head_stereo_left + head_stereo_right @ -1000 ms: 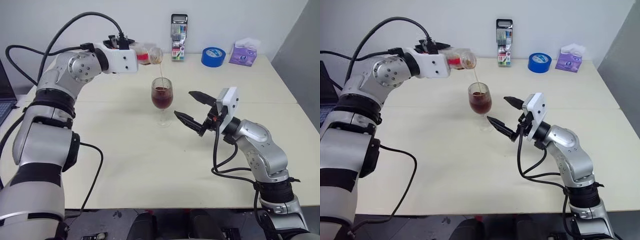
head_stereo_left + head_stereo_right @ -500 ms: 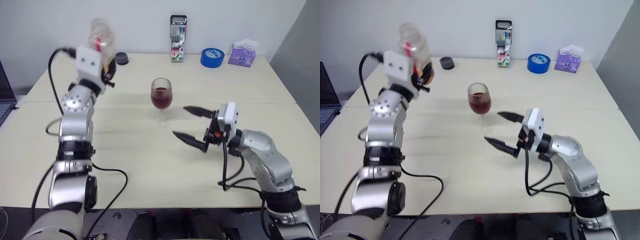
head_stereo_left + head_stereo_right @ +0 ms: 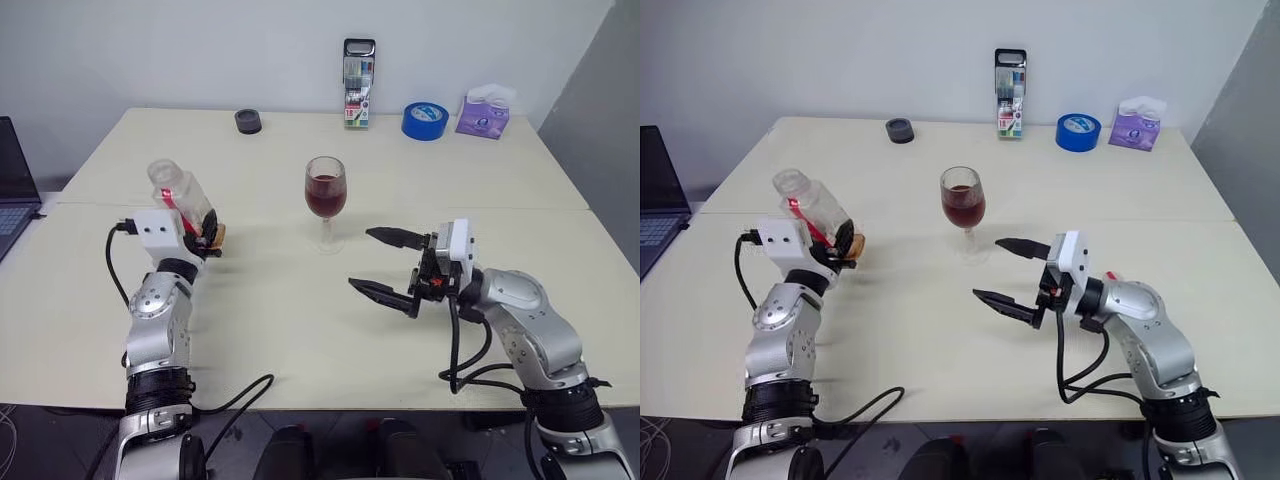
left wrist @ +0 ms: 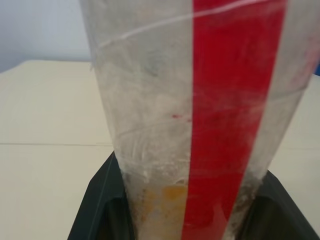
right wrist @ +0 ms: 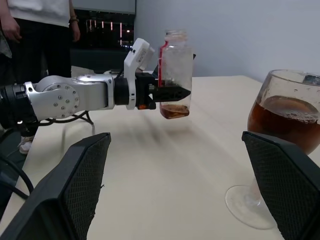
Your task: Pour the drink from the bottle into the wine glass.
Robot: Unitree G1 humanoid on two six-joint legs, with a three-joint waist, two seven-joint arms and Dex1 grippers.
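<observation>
Left eye view gives you the plainest layout: the wine glass (image 3: 326,197) stands upright near the middle of the pale, matte tabletop (image 3: 300,330), its rounded clear bowl on a thin stem and a flat round foot. The drink (image 3: 326,199) in it is a dark red-brown and fills roughly the lower half of the bowl.

Your left claw (image 3: 207,233) is clenched on the bottle (image 3: 180,198), gripping low on its body. The bottle is clear plastic, squarish, with a wide uncapped neck and a red strip running up one side. It stands nearly upright, leaning a little, and is held clear above the tabletop, well to the left of the glass. In the right wrist view you can see a small amber-brown remnant pooled at its bottom. In the left wrist view the plastic looks cloudy and streaked, with the black fingers (image 4: 102,210) pressed against both sides.

Your right claw (image 3: 385,263) is released, its two slim, tapered black fingers spread wide and pointing to the left, holding nothing. It sits just right of the glass and nearer to you, not touching it.

Along the far edge of the tabletop you have a small round dark cap (image 3: 248,121), an upright pack of markers (image 3: 357,69), a roll of blue tape (image 3: 425,120) and a soft purple tissue pack (image 3: 484,111).
</observation>
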